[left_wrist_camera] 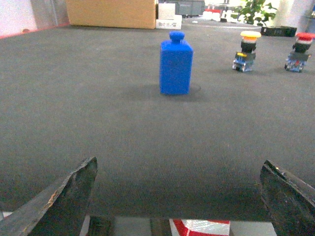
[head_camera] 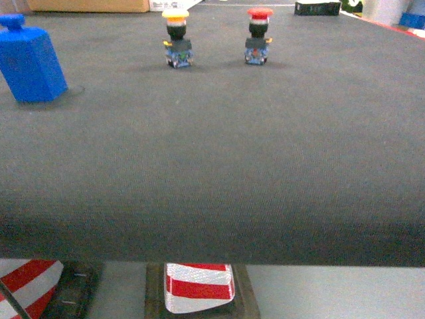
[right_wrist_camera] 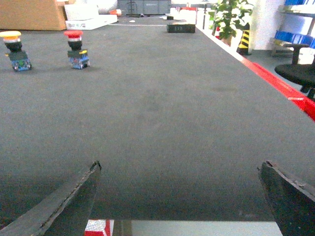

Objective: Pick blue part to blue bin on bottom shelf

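While I stood at the near edge of the dark grey mat [head_camera: 219, 173], my left claw [left_wrist_camera: 179, 196] was spread wide with nothing between its fingers [left_wrist_camera: 59, 201], low over that edge. My right claw [right_wrist_camera: 179, 196] was spread just as wide, also bare. The blue part [left_wrist_camera: 175, 66] stood upright on the mat, straight ahead of my left claw and well apart from it, its round knob on top. To the right of the blue part, farther back, stood the yellow-capped push button [head_camera: 177, 41], and beyond that button, again to the right, the red-capped push button [head_camera: 258, 38], the two near each other but not touching. Behind the blue part, past the mat, sat a cardboard box [left_wrist_camera: 110, 13].
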Controlling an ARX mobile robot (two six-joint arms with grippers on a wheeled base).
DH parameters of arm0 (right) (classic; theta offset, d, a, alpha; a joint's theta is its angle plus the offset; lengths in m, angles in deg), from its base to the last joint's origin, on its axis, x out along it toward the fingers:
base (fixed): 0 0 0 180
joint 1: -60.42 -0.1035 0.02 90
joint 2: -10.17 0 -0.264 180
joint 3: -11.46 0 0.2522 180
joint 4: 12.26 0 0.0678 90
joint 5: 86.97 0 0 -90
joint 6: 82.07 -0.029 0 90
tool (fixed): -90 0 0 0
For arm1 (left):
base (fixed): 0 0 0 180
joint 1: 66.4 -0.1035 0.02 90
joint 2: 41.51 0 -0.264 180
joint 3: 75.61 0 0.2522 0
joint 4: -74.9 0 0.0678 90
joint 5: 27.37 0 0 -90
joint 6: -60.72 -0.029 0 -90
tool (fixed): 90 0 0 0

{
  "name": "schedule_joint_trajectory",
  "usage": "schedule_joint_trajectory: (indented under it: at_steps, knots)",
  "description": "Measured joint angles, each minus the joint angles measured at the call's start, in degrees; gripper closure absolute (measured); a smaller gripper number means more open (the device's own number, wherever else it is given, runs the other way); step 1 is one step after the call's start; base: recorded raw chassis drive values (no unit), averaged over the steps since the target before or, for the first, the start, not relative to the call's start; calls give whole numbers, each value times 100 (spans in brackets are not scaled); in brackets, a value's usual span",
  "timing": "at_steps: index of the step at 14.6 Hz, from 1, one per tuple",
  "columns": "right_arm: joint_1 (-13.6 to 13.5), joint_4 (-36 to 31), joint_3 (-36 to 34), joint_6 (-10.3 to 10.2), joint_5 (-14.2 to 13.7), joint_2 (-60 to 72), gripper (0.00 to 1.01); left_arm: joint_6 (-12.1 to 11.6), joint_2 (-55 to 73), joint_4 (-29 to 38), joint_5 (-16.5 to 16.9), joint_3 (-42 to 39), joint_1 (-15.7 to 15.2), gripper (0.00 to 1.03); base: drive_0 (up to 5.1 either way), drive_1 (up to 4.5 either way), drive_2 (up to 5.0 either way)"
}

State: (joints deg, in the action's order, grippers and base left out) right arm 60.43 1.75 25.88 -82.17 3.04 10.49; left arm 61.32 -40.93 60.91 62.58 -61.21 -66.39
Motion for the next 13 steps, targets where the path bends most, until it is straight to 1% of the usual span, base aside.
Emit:
schedule_joint_trajectory:
  at_steps: [13]
  knots:
    - [0,2,0,-7,0,0,3,-2,0,-4,4,2,0,5,0,0,0]
